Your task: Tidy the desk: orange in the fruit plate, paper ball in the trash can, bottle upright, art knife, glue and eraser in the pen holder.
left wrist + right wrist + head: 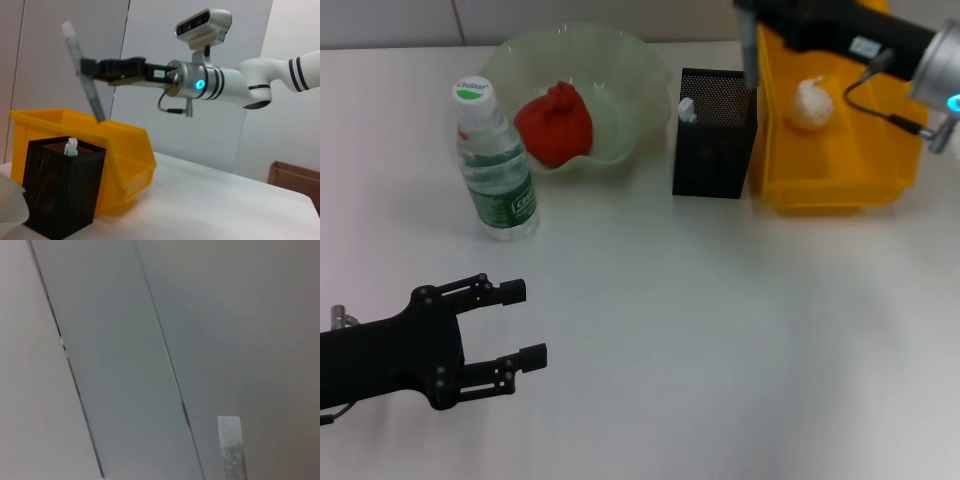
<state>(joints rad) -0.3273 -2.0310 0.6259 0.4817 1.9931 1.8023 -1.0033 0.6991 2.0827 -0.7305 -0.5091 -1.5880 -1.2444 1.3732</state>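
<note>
My right gripper [754,14] is shut on the grey art knife [748,52] and holds it tilted above the black mesh pen holder [715,135], tip down by the holder's far right corner. The left wrist view shows this gripper [89,68], the knife [86,82] and the holder [60,192]. A white item [686,108] stands in the holder. The orange [555,125] lies in the green fruit plate [630,70]. The bottle [495,165] stands upright. The paper ball [812,103] lies in the yellow trash bin [840,185]. My left gripper [525,322] is open and empty. No eraser is in view.
The pen holder stands between the plate and the yellow bin, close to both. The bottle stands just left of the plate. White desk [720,330] stretches in front of these things, and my left gripper hovers at its front left.
</note>
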